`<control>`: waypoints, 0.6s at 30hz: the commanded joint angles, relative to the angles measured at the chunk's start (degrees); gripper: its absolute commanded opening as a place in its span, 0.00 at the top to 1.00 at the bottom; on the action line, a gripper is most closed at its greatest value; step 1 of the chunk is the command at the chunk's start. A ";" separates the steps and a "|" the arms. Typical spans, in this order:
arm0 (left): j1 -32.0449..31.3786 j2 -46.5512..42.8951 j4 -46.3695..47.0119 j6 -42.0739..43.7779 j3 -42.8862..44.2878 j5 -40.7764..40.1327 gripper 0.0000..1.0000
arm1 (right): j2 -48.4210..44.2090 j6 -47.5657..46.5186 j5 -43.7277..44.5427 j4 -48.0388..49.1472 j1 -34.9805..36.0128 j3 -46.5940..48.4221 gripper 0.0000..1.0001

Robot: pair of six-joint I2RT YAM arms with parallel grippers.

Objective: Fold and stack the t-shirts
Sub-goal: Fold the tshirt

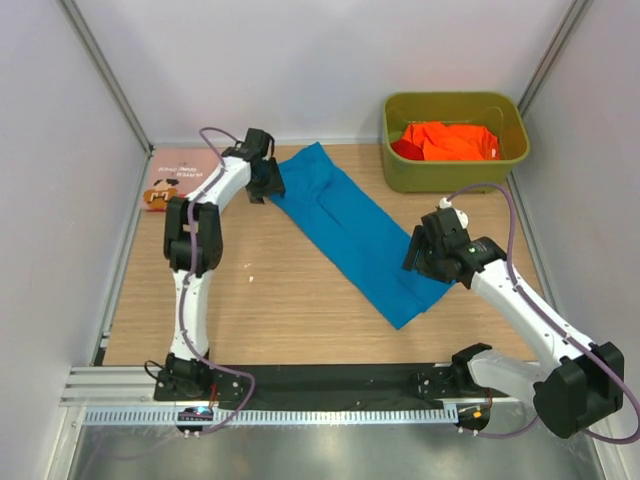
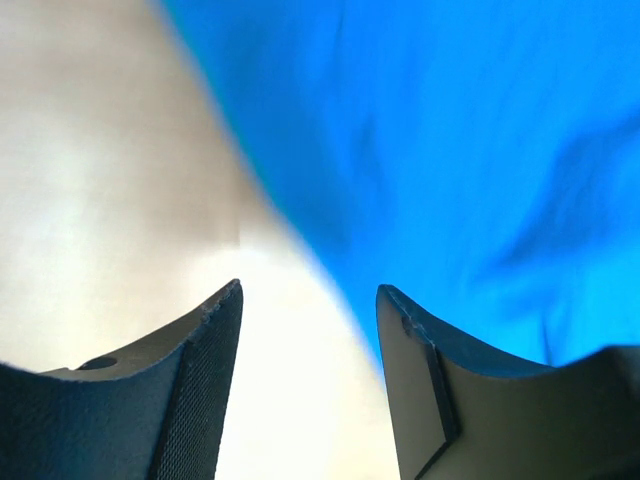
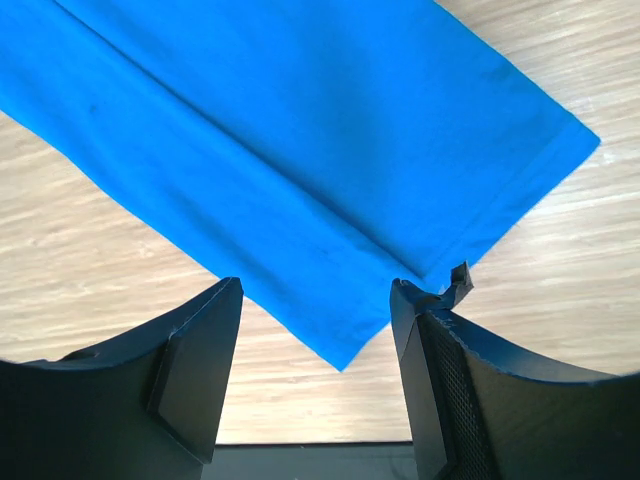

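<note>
The bright blue t-shirt (image 1: 350, 225), folded into a long strip, lies diagonally across the wooden table. My left gripper (image 1: 268, 188) hovers at its far left end, open; in the left wrist view the gripper (image 2: 310, 290) has bare table between its fingers and the blurred blue cloth (image 2: 450, 150) just to the right. My right gripper (image 1: 420, 262) hangs over the strip's near right end, open (image 3: 315, 285), with the shirt's near corner (image 3: 340, 340) below the gap. A folded pink t-shirt (image 1: 170, 182) with brown print lies at the far left. The orange (image 1: 455, 140) and red (image 1: 404, 149) t-shirts sit in the bin.
The olive-green bin (image 1: 455, 175) stands at the back right corner. White walls enclose the table on the left, back and right. A black strip (image 1: 330, 385) and a metal rail run along the near edge by the arm bases.
</note>
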 commanded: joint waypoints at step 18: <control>-35.81 -46.80 17.76 -24.24 -49.29 -6.30 0.48 | -11.43 -5.35 6.48 -9.80 -0.02 12.00 0.33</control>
